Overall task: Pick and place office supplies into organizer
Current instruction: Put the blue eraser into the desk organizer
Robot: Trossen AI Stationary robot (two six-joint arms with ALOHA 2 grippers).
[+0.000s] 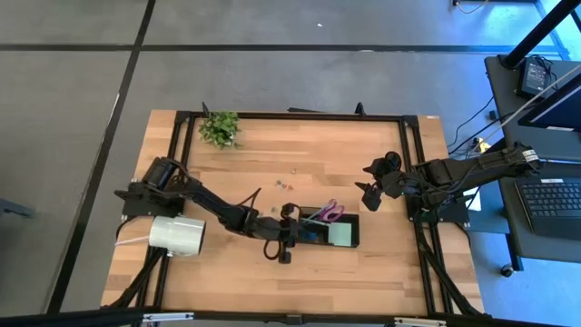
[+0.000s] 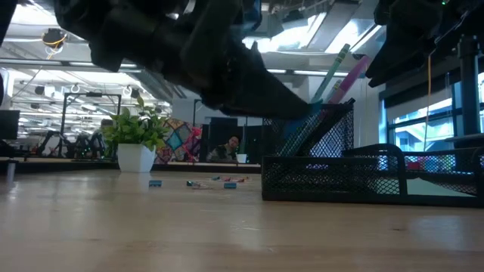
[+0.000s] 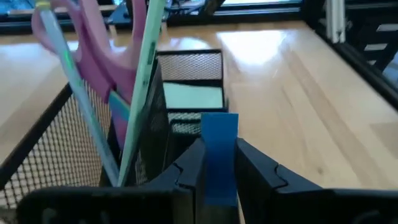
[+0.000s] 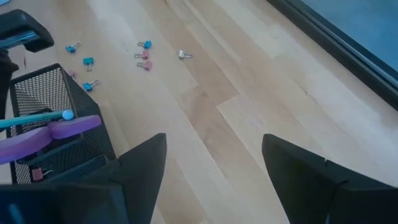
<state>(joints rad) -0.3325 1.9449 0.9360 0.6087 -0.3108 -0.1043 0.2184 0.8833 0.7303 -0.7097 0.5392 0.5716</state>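
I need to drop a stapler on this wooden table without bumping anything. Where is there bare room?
Bare wood lies along the near edge of the wooden table, below the black mesh organizer. Another free patch sits between the small green plant and the right gripper. It is crowded around the organizer, where the left gripper holds a blue flat item, and at the scattered small clips.

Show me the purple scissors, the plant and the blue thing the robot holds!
purple scissors [image 1: 330, 213], high view, on the handles.
plant [image 2: 134, 128], low view, on the leaves.
blue thing [image 3: 219, 155], left wrist view, on its flat face.

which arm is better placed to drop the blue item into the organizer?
Left. Its jaws are shut on the blue item, right at the organizer. The right jaws hang open and empty, off to the side.
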